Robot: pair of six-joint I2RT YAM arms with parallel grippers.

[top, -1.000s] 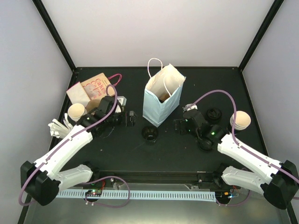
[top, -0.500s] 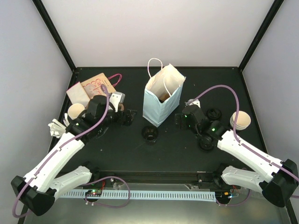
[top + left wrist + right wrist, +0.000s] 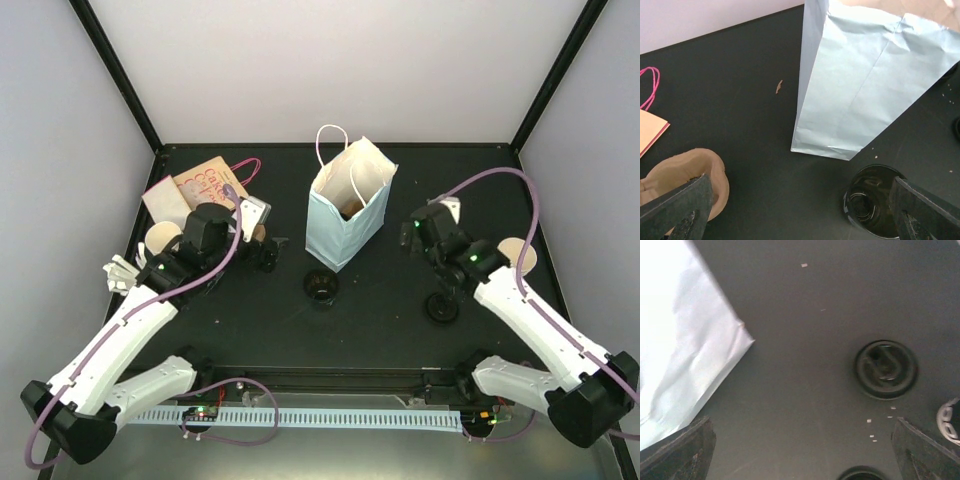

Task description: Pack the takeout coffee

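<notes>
A light blue paper bag point(image 3: 345, 215) stands open at mid-table, something brown inside it; it also shows as the bag point(image 3: 865, 85) and as the bag's corner point(image 3: 685, 355). One paper cup point(image 3: 160, 240) stands at the left, another paper cup point(image 3: 518, 257) at the right. A black cup stands in front of the bag, a black lid point(image 3: 441, 306) right of it. My left gripper point(image 3: 266, 251) is open left of the bag, over bare table point(image 3: 800, 215), the black cup by its right finger. My right gripper point(image 3: 414, 232) is open right of the bag, empty point(image 3: 800, 450), with a lid point(image 3: 886, 369) ahead.
A tan printed bag with pink handles point(image 3: 205, 185) lies at the back left. White pieces point(image 3: 120, 272) sit at the left edge. A tan cardboard piece point(image 3: 695, 175) is by my left finger. A small brown crumb point(image 3: 779, 86) lies on the black table point(image 3: 380, 320).
My right arm has swung back and to the right, away from the bag's front corner. My left gripper has shifted slightly toward the back. Both stay open.
</notes>
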